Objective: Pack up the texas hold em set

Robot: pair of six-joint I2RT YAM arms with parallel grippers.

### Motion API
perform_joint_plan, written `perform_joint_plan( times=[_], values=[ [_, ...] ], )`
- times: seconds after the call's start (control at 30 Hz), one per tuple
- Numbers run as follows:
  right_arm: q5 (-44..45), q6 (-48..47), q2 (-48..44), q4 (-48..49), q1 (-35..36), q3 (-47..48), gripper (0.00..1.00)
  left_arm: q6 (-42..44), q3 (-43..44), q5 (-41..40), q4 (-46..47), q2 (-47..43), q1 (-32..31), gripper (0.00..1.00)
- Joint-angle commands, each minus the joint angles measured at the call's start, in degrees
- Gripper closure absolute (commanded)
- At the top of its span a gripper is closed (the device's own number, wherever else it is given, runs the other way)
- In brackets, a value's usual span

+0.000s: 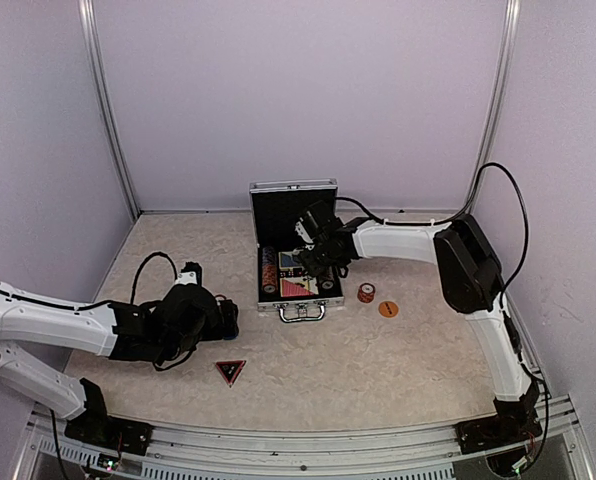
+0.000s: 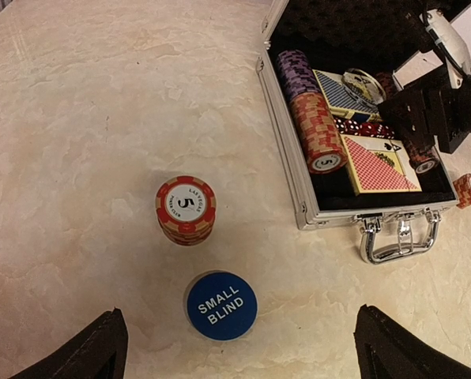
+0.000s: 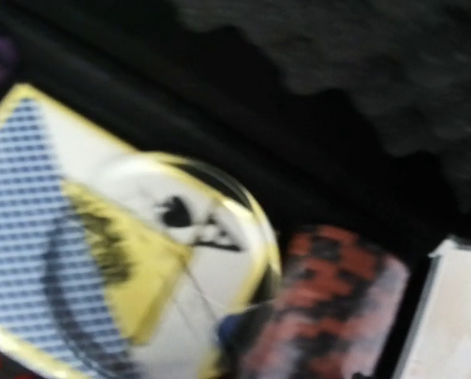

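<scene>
We see the little silver case [image 1: 295, 300] lying open near the back of the table [image 1: 378, 380]. Its lid stands up and its metal handle [image 2: 397, 237] points at the arms. Inside are a row of orange-red chips [image 2: 318, 130], some purple chips [image 2: 296, 73], a blue deck [image 2: 337, 95] and a red deck [image 2: 378, 162].

The right claw [image 1: 311, 252] is down inside the case, over the decks. A clear round button [image 2: 362, 83] with a gold rim shows over the blue deck. (That claw's own picture is very blurry, so we cannot tell if it is gripping or let go.)

The left claw [image 1: 226, 318] is spread wide and holds nothing. It hangs low, left of the case. In front of it stand a red chip stack [image 2: 186, 209] marked 5 and, just beside it, a blue SMALL BLIND button [image 2: 221, 305].

A red triangle [image 1: 230, 371] lies alone near the front. Right of the case sit a small chip pile [image 1: 365, 292] and an orange button [image 1: 388, 309].
</scene>
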Motion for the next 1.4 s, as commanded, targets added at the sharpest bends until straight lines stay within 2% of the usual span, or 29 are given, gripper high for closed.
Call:
perform_joint_plan(
  times=[0.0, 0.47, 0.6, 0.77, 1.07, 1.37],
  values=[
    [1.9, -0.5, 2.5, 0.2, -1.3, 1.5, 0.38, -0.1, -0.5, 0.3, 1.7, 1.1, -0.1, 0.01],
    [-0.6, -0.8, 4.8, 0.4, -1.9, 4.9, 0.37, 0.1, 0.8, 0.7, 2.0, 3.1, -0.2, 0.01],
    [-2.4, 0.5, 1.8, 1.1, -1.9, 0.7, 0.37, 0.1, 0.8, 0.5, 1.7, 3.1, -0.2, 0.01],
    [-8.7, 0.3, -4.3, 8.0, -1.9, -7.2, 0.37, 0.2, 0.7, 0.5, 1.7, 2.9, -0.2, 0.01],
    [-15.4, -0.1, -4.1, 9.6, -1.9, -5.4, 0.37, 1.0, 1.9, 0.4, 1.3, 3.2, -0.1, 0.01],
    [-17.7, -0.5, -4.9, 12.0, -1.3, -5.3, 0.24, 1.6, 2.9, 0.5, 1.2, 4.1, 0.1, 0.01]
  ],
)
